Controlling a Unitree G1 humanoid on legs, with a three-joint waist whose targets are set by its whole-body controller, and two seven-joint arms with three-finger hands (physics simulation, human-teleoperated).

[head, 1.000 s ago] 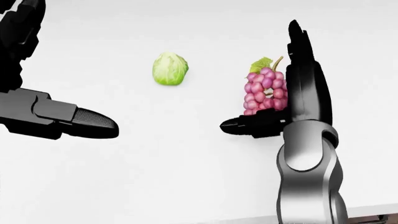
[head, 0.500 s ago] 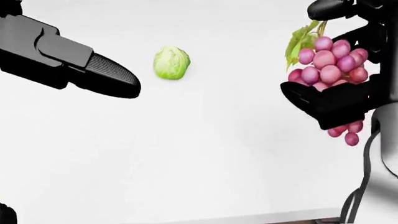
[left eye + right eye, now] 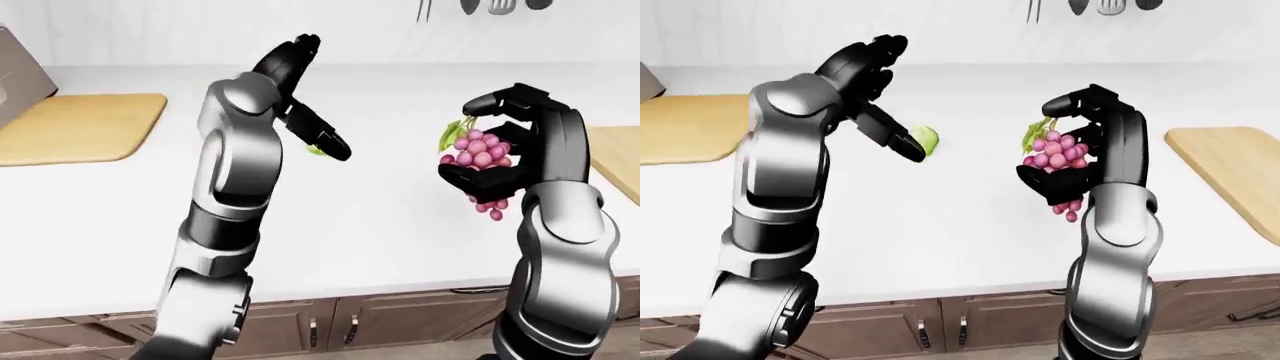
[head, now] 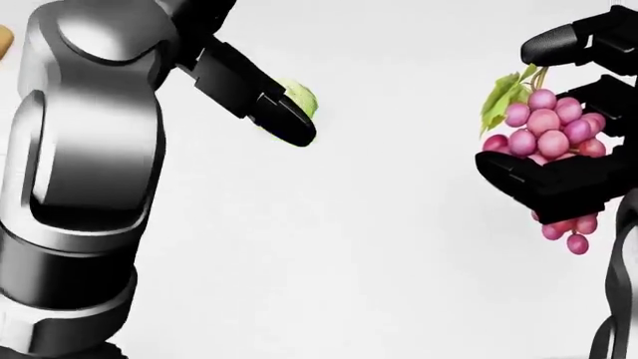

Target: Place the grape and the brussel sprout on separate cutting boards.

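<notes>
Hanging lengthwise from twelve to six o'clock, stem and leaf up, the grape bunch (image 4: 548, 142) is clenched off the counter (image 3: 970, 210) by the right hand (image 3: 1090, 154), while the left hand (image 3: 875, 97), fingers spread and empty, hovers over the sprout (image 3: 927, 139) lying at its four o'clock.

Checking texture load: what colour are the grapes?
Pink-purple grapes with a green leaf; clearest in the head view.
</notes>
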